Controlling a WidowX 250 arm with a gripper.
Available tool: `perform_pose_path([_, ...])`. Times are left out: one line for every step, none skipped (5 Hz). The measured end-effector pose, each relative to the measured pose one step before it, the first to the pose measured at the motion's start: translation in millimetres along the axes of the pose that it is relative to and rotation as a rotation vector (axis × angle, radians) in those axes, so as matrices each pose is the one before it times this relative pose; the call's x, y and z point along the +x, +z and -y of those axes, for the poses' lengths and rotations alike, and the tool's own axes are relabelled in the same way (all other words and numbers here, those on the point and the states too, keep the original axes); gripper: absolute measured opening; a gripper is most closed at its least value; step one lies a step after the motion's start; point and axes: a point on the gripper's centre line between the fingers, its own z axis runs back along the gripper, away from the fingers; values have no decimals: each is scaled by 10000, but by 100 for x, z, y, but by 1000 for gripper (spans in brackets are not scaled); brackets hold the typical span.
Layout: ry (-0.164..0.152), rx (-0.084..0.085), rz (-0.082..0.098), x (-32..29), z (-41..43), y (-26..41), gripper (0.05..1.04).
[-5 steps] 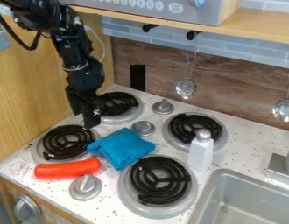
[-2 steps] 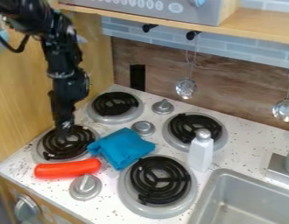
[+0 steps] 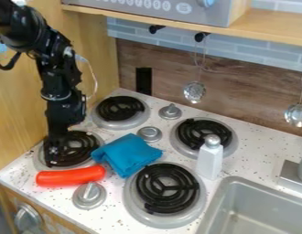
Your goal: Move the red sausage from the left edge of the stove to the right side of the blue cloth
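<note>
The end effector [image 3: 54, 157] is at the black burner [image 3: 82, 145], open or closed I can't tell, and the red tube [image 3: 71, 176] lies nearby on the tabletop [image 3: 112, 214], not picked up.

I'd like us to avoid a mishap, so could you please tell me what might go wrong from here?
The pincer is low over a black burner coil, so it might catch on it. The rounded orange-red object lies close by and could roll if nudged. The white bottle stands upright near the sink and might topple if bumped.
</note>
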Motion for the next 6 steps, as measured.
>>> perform_pose_path([-134, -77, 68, 53, 554, -447, 1001])
perform_pose_path([9, 97, -8, 47, -10, -303, 1001])
perform_pose_path([-170, -419, -142, 181, 646, -2120, 1001])
perform_pose_path([22, -186, -129, 405, 368, -1741, 1001])
perform_pose_path([-152, 17, -1, 752, 84, -424, 1001])
perform_pose_path([5, -7, 28, 266, -155, -68, 951])
